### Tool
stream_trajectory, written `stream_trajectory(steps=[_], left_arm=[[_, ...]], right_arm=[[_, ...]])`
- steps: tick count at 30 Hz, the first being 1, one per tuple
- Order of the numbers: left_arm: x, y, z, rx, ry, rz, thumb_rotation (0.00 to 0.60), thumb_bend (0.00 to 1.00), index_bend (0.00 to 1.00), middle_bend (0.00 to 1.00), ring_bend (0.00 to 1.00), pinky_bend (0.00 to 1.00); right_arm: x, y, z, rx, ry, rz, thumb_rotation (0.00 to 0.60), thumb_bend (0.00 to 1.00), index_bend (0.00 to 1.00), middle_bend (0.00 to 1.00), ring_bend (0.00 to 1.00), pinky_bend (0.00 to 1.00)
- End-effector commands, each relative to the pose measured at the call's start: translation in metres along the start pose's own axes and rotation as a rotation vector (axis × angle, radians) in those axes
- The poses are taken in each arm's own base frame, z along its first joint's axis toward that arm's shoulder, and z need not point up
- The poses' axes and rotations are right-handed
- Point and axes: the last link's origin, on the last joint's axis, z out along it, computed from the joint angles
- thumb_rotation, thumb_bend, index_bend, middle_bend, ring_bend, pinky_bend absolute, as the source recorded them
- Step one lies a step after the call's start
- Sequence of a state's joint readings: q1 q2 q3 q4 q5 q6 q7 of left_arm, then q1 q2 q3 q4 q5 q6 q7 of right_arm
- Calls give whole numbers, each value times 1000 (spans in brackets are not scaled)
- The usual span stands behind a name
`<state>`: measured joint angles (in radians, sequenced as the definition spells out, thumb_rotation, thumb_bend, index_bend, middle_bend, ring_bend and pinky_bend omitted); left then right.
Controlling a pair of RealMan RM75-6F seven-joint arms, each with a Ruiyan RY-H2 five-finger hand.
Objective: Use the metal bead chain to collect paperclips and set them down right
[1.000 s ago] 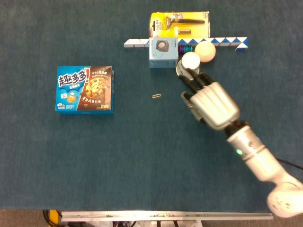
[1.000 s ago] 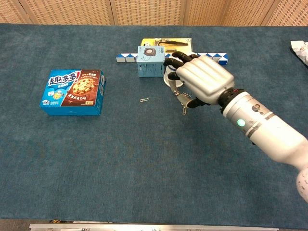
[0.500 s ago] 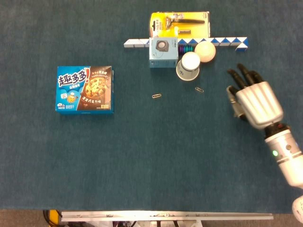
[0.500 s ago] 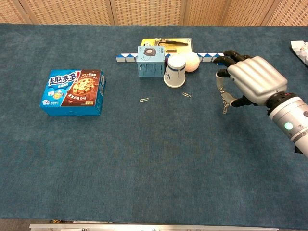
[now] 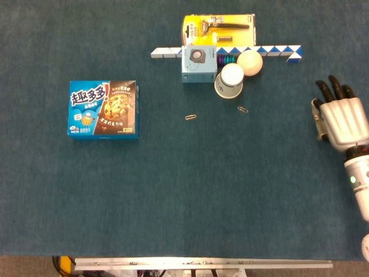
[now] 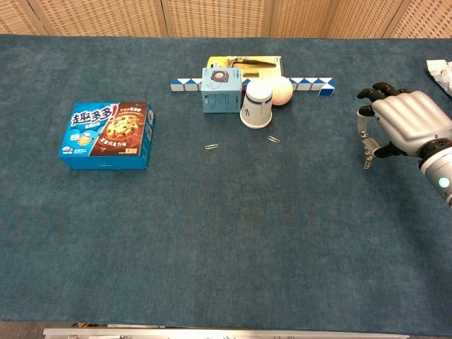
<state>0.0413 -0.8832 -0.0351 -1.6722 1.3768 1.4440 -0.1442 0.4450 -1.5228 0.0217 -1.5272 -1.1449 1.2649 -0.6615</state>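
My right hand [image 5: 343,119] [image 6: 406,124] hovers over the far right of the table, palm down. It pinches a short metal bead chain [image 6: 366,147] that hangs from its left side, also visible in the head view as the chain [image 5: 316,122]. Something small dangles at the chain's lower end; I cannot tell if it is a paperclip. Two paperclips lie on the cloth: one paperclip [image 5: 191,117] [image 6: 211,147] near the middle, another paperclip [image 5: 243,109] [image 6: 272,139] just below the paper cup. My left hand is out of both views.
A blue cookie box [image 5: 104,108] lies at the left. At the back stand a paper cup [image 5: 230,80], a pale ball [image 5: 250,62], a light blue box [image 5: 199,64], a yellow razor pack [image 5: 218,29] and a blue-white folding puzzle [image 5: 277,51]. White items [image 6: 441,72] sit at the right edge.
My right hand has swept from beside the paper cup to the far right with the chain hanging from it. The paperclip below the cup has come into view.
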Motion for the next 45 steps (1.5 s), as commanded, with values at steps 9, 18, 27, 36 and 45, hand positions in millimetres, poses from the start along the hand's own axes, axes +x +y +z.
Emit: stream_trajectory(steps=[9,18,27,36,45], left_arm=[[-3,5,3,-37,-25,-14,600,246,436,294,171,317],[-11,18,10,-100,-52,2,600,246,443,297,173,317],[-24,39,17,-199,-65,10,600,246,455,305,179,333],[-42,59,24,-291,-77,4,600,246,464,320,181,351],[-51,60,31,-271,-111,19,600,246,466,324,184,352]], right_arm=[[11,29,-15,-55,121,67,600,119,0,138,61,194],[23,68,-54,-181,212,53,600,120,197,139,60,194],[14,90,-93,-268,219,135,600,120,248,141,61,194],[14,115,-115,-322,266,214,600,121,254,141,60,193],[12,118,-118,-302,255,235,600,121,258,143,61,193]])
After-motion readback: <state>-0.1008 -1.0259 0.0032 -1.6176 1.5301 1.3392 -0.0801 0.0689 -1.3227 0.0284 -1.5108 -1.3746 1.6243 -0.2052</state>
